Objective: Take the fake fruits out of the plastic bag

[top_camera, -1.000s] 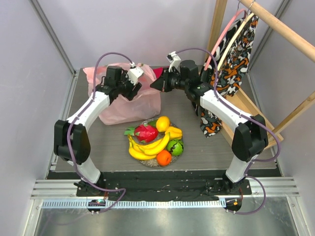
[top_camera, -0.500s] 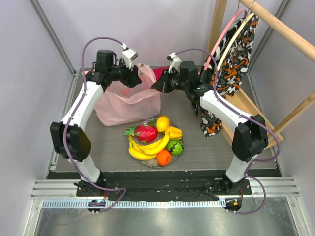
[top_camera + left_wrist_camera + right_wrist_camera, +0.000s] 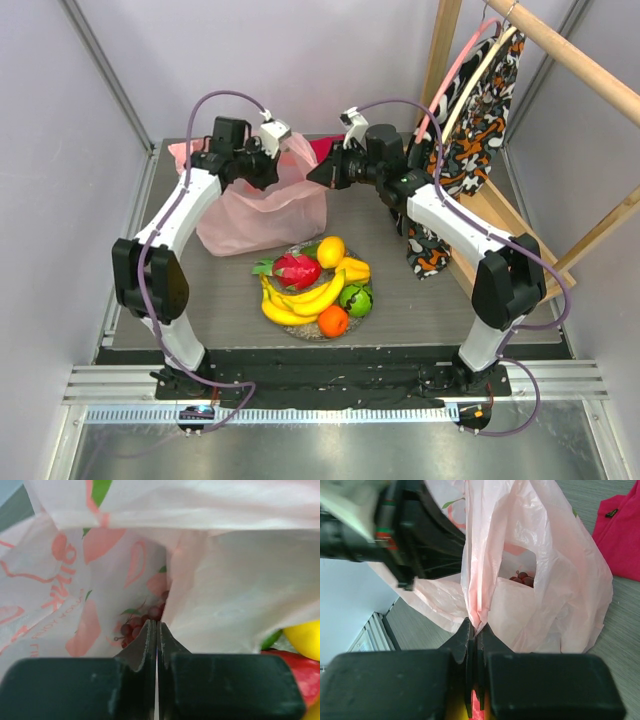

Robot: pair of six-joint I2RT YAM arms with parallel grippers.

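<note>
The pale pink plastic bag stands at the back left of the table, its top drawn up at my right gripper. My right gripper is shut on a bunched fold of the bag's rim. Over the bag's open mouth my left gripper is shut, with nothing in its tips. Dark purple grapes lie inside the bag, also showing as grapes in the left wrist view. Bananas, dragon fruit, orange and small watermelon lie on the clear plate.
A folded red cloth lies behind the bag. A wooden rack with a patterned garment stands at the right. My left arm reaches close in front of the right wrist camera. Walls close in the table's back and sides.
My left gripper rose above the bag, then came back down over its open mouth and shut there. The right gripper kept its hold and place.
</note>
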